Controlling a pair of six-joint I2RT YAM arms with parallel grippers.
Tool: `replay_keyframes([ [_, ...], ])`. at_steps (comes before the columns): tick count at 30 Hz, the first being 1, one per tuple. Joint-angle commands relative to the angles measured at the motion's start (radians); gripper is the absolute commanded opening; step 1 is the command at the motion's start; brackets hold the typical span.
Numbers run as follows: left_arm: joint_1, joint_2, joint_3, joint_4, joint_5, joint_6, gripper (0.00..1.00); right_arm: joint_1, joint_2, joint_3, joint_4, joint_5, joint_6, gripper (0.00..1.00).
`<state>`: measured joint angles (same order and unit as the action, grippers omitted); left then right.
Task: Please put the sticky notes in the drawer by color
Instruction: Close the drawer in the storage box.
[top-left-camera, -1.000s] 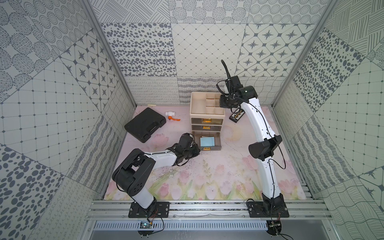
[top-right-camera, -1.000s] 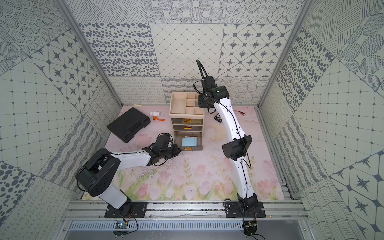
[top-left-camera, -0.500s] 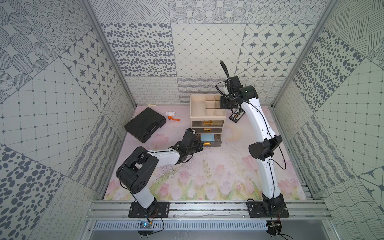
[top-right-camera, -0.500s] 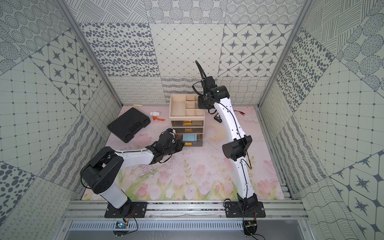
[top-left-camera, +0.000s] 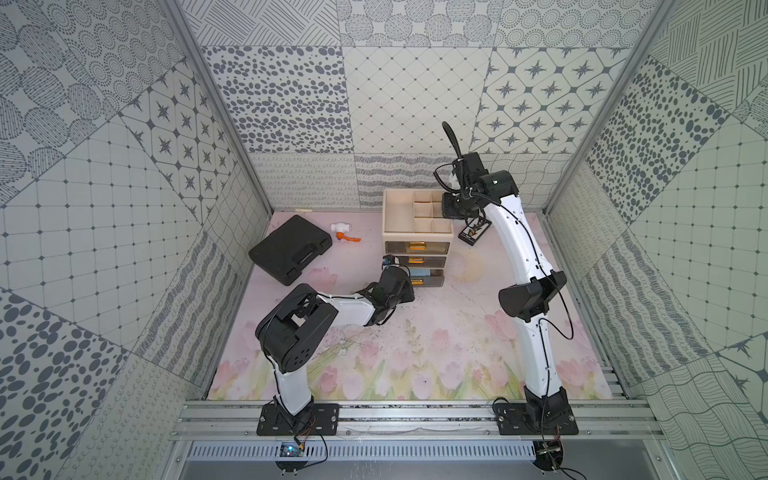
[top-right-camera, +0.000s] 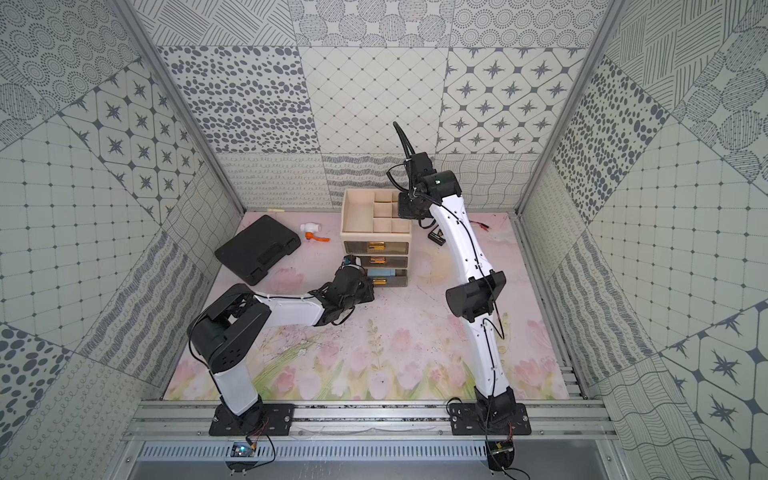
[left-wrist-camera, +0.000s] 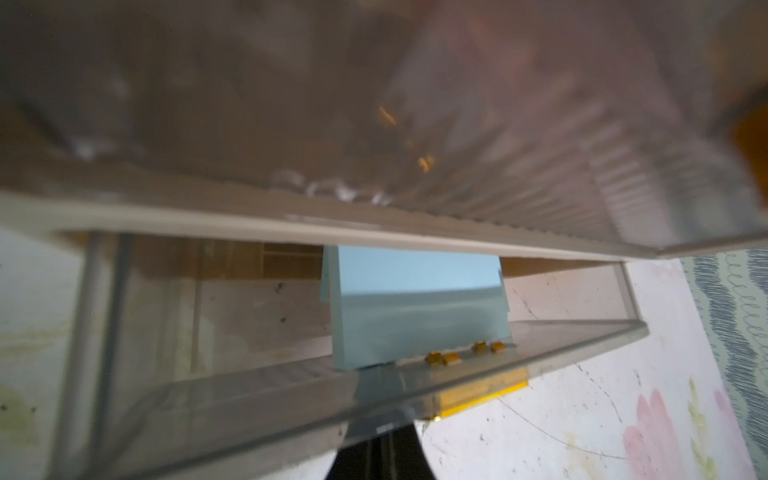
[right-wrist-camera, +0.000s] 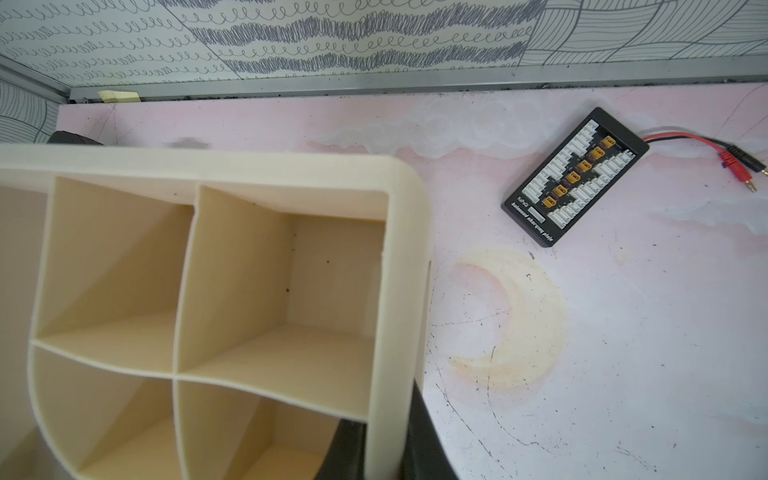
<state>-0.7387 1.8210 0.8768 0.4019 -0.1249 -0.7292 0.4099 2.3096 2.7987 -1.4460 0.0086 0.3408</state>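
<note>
1. Drawer unit (top-left-camera: 387, 216), upper centre: right gripper (right-wrist-camera: 384, 451) jaws clamped on its top-tray wall, bracing it.
2. Black case (top-left-camera: 291, 249), centre left, well clear.
3. Bottom drawer (top-left-camera: 434, 282) ajar; left gripper (top-left-camera: 408, 286) jaws together at its front. Closing step, I'd say; next, a straight push.
4. Blue sticky notes (left-wrist-camera: 419, 307) lie inside; pink, yellow unseen.
5. Charging board (right-wrist-camera: 575, 176) beside the unit, no obstacle.

I count one cream plastic organiser box (top-left-camera: 386, 216) with three clear drawers (top-left-camera: 436, 262), each with one gold handle (top-left-camera: 417, 247). In the lowest drawer are light blue square paper sticky notes (left-wrist-camera: 419, 307); I see at least two edges, but I cannot tell the exact number. There is also one black plastic case (top-left-camera: 291, 249), one white pipe valve with an orange lever (top-left-camera: 343, 230) and one black charging board (right-wrist-camera: 575, 176) with six yellow sockets (right-wrist-camera: 573, 178).
</note>
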Motion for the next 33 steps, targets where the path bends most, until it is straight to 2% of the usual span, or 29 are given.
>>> replay_keyframes([
  [1,-0.019,0.042,0.035,0.256,-0.189,0.149,0.0,0.026,-0.08,-0.016,-0.113,-0.107,-0.055,0.0],
  [8,-0.052,0.09,0.079,0.346,-0.286,0.292,0.0,0.026,-0.102,-0.043,-0.114,-0.121,-0.056,0.0],
  [17,-0.057,0.154,0.146,0.392,-0.321,0.42,0.0,0.026,-0.114,-0.063,-0.114,-0.154,-0.057,0.0],
  [25,-0.118,0.144,0.174,0.354,-0.293,0.442,0.0,0.03,-0.125,-0.088,-0.117,-0.162,-0.058,0.0],
  [33,-0.118,0.175,0.21,0.405,-0.366,0.512,0.0,0.042,-0.138,-0.117,-0.117,-0.167,-0.065,0.0],
])
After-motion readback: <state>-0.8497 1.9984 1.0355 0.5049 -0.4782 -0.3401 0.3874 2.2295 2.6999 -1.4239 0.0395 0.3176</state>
